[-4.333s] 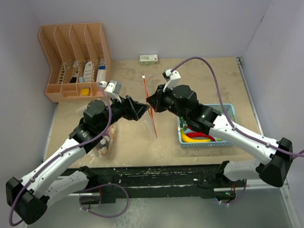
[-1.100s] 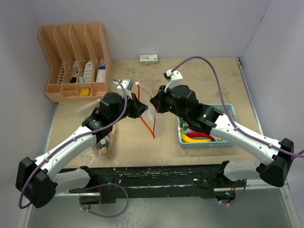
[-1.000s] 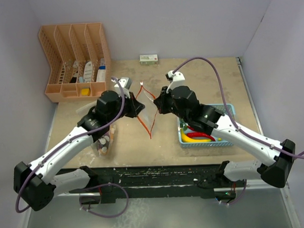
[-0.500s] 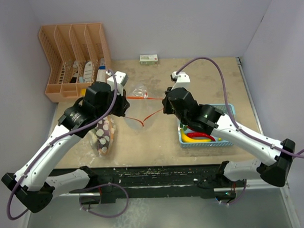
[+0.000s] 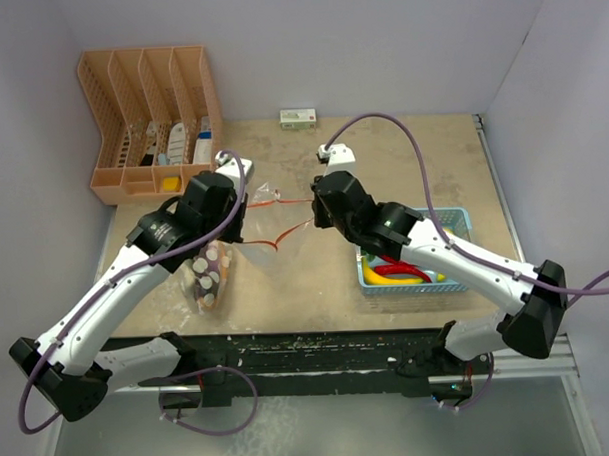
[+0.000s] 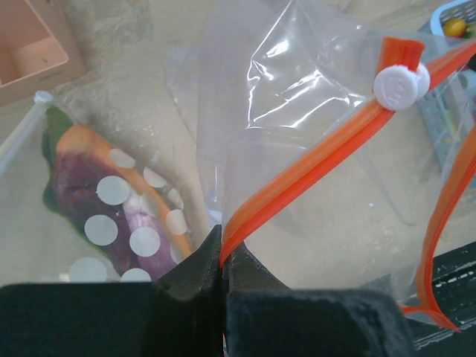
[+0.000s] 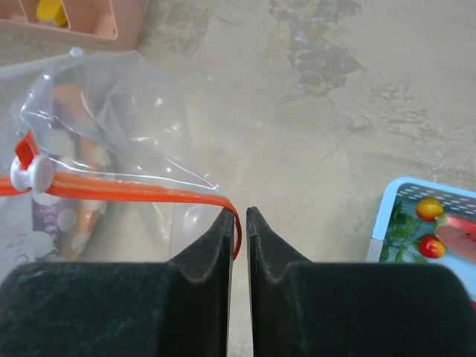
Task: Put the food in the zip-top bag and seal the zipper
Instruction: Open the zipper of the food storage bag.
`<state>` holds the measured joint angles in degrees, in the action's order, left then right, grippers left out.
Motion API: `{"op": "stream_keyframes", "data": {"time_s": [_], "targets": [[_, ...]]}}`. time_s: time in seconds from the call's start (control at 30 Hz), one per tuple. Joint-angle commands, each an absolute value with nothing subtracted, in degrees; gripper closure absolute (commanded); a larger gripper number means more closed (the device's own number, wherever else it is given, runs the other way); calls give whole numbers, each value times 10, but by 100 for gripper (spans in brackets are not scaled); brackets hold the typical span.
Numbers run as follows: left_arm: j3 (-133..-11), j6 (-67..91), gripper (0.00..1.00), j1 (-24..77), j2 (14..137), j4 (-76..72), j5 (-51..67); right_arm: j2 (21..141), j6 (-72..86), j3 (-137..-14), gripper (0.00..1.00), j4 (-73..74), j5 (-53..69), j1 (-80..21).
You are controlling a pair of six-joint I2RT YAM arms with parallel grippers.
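The zip-top bag (image 6: 297, 89) is clear and crumpled, and hangs between my two grippers over the table. Its orange zipper (image 6: 312, 156) carries a white slider (image 6: 398, 85) near one end. My left gripper (image 6: 222, 239) is shut on the zipper strip. My right gripper (image 7: 238, 212) has its jaws a narrow gap apart. The zipper's (image 7: 134, 195) end curls loosely into that gap. From above, the zipper (image 5: 284, 200) runs from the left gripper (image 5: 246, 212) to the right gripper (image 5: 314, 206). The food (image 5: 394, 273), yellow, red and green pieces, lies in the blue basket (image 5: 454, 218).
A second clear bag with white dots (image 5: 208, 276), holding purple and orange toy pieces, lies on the table under my left arm. A peach desk organiser (image 5: 150, 113) stands at the back left. A small box (image 5: 299, 118) sits by the back wall.
The bag went from hanging on edge between the grippers to hanging with its mouth pulled open. The left gripper swung left. The right gripper's jaws have parted slightly off the zipper.
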<state>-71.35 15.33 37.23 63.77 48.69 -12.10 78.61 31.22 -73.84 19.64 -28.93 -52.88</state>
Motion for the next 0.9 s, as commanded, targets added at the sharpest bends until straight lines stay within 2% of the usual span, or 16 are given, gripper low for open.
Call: {"op": "stream_keyframes", "data": {"time_s": [0.0, 0.17, 0.33, 0.57, 0.87], "targets": [[-731, 138, 100, 368, 631, 504, -185, 775, 268, -735, 81, 148, -220, -522], [-738, 133, 100, 368, 644, 480, -188, 745, 224, -719, 51, 59, -50, -522], [-761, 122, 100, 368, 672, 478, -191, 741, 221, -737, 37, 65, -44, -522], [-778, 113, 100, 368, 687, 467, -182, 779, 234, -768, 35, 63, -19, -522], [-763, 123, 100, 367, 700, 442, -160, 804, 349, -785, 32, 55, -35, -523]]}}
